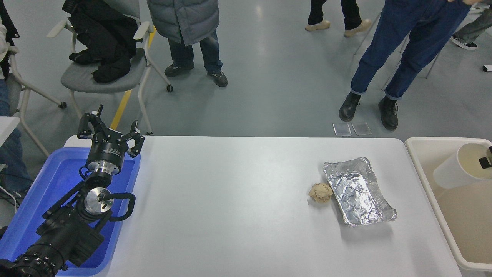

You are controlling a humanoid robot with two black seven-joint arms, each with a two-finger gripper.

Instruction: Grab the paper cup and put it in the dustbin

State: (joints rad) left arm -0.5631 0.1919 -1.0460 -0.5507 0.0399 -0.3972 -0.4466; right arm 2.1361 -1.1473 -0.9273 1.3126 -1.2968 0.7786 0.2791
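**Paper cup held over the dustbin, release not yet made**

Nearest the camera at the lower left, the left arm lies parked over the blue plastic tub (23, 215), its left gripper (109, 132) pointing away toward the far edge with the fingers spread apart and nothing between them. The bare blue floor of the tub shows around the arm; whether anything lies under the arm cannot be told.

Farther in, on the right half of the white table (230, 215), a crumpled brown paper ball (321, 192) sits touching the left side of a foil tray (359, 192). The tray holds nothing.

At the right edge stands the dustbin (426, 184), a beige tub set just beside the table's right end. What shows of its floor is bare.

The paper cup (455, 169) hangs tilted on its side above the far part of the bin, mouth turned right. Only a sliver of the right gripper (486, 159) shows at the cup's rim; it appears clamped on the rim, since nothing else supports the cup. The cup seems placed so that letting go would drop it inside the walls.
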